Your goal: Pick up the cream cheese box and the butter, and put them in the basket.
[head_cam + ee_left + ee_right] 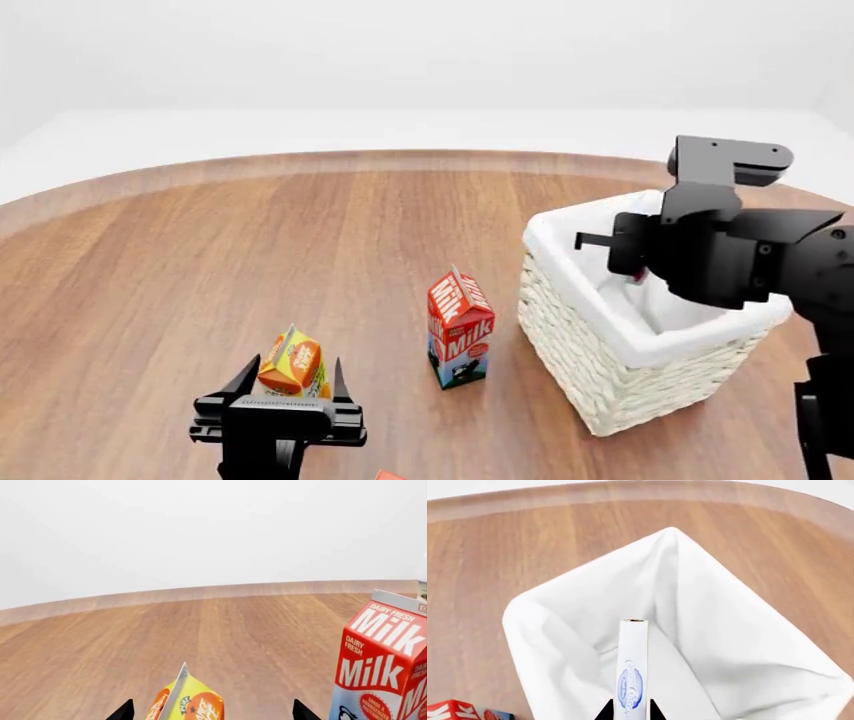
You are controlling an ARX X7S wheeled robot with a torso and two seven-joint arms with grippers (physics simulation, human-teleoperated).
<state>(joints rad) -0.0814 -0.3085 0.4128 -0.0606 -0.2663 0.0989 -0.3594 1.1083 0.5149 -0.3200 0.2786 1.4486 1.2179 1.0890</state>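
My right gripper (628, 711) is shut on the cream cheese box (632, 667), a thin white box with a blue oval mark. It holds the box edge-on above the open mouth of the basket (554, 615). In the head view the white wicker basket (587, 370) stands at the right, and my right arm covers its far corner. My left gripper (213, 714) is open low at the front left, its fingertips (123, 713) on either side of an orange juice carton (190, 702) without touching it. I cannot make out the butter; only a red sliver (387, 475) shows at the head view's bottom edge.
A red milk carton (461, 328) stands upright between the orange juice carton (292, 365) and the basket, close to the basket's left wall. It also stands in the left wrist view as the milk carton (383, 670). The round wooden table (200, 250) curves away behind.
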